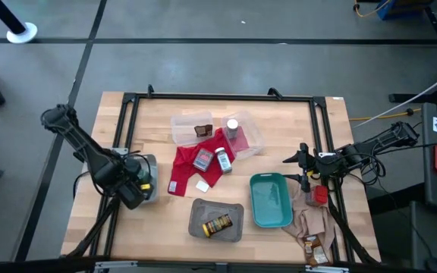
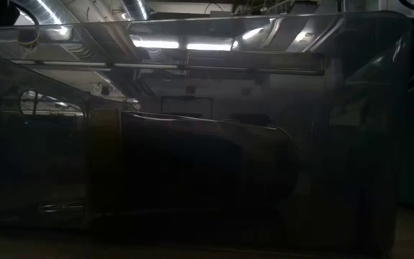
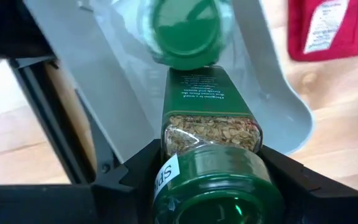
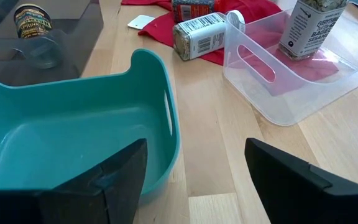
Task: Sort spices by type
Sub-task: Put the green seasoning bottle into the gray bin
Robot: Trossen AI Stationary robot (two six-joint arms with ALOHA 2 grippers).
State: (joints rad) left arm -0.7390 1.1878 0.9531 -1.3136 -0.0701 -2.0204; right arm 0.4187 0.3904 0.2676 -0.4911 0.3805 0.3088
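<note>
The left gripper [image 3: 213,180] is clamping a green-lidded jar [image 3: 211,124] over the grey tray [image 3: 104,81], release likely next, while the right gripper [image 4: 194,168] is waiting wide open, empty.

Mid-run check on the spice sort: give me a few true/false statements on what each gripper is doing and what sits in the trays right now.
1. The left gripper is shut on a green-lidded jar over the grey tray on the left. True.
2. The right gripper holds a bottle. False: it is open and empty, by the teal tray.
3. The teal tray holds two jars. False: it holds nothing.
4. Another green-lidded jar already lies in the left grey tray. True.
5. The yellow-labelled jar lies in the near grey tray. True.
</note>
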